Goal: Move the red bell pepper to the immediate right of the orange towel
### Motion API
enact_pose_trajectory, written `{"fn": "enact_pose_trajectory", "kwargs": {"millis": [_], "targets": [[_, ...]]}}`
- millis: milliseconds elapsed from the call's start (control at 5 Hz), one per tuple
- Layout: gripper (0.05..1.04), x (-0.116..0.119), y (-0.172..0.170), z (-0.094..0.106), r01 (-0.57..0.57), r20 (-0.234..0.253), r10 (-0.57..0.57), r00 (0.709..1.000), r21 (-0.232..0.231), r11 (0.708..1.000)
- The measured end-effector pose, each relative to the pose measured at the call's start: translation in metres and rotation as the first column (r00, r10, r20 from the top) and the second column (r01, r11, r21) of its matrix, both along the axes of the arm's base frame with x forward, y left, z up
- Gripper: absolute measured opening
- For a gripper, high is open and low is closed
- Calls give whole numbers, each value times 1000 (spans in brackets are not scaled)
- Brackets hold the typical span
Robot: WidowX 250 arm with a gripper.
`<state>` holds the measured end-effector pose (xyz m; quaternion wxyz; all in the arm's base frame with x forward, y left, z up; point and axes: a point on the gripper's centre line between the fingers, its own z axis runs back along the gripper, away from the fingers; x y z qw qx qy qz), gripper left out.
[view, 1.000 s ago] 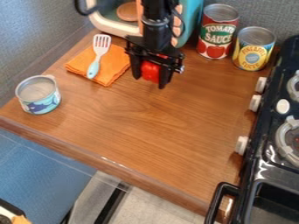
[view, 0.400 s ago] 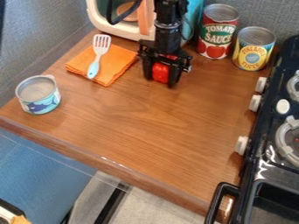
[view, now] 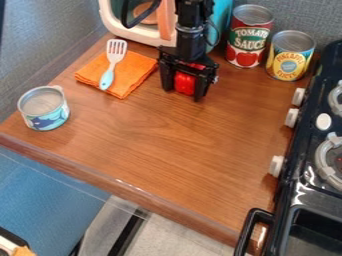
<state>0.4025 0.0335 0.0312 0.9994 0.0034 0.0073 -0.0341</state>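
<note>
I hang over the upper middle of the wooden counter (view: 157, 135), at the end of my black arm (view: 192, 37), and my gripper (view: 182, 90) points down. My jaws stand apart, one on each side of the red bell pepper (view: 185, 84), with its red body filling most of the space between them. Whether I am pinching it or merely standing around it, I cannot tell; nor can I tell whether it touches the wood.

I count one pepper, one orange towel (view: 134, 75) and one spatula (view: 113, 64), which lies on the towel. I count three cans: a short blue one (view: 46, 120) near the counter's left edge, a tall red one (view: 244, 51) and a yellow one (view: 288, 65), side by side at the back. One toy oven (view: 138, 33) stands behind me, and one black stove (view: 292, 175) is at the right.

The pepper is just beside the towel, on its right in the view, with a strip of wood showing between them. Its long axis seems to run up and down in the view, roughly along my jaws. Its upper part is partly hidden behind me, so I cannot tell which way its stem end points.
</note>
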Motion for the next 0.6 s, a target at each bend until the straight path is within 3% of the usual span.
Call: {"fn": "enact_pose_trajectory", "kwargs": {"millis": [400, 600], "targets": [[1001, -11, 8, 49, -6, 90, 7, 996, -11, 1000], [1001, -20, 11, 55, 0, 94, 1, 996, -13, 1000]]}}
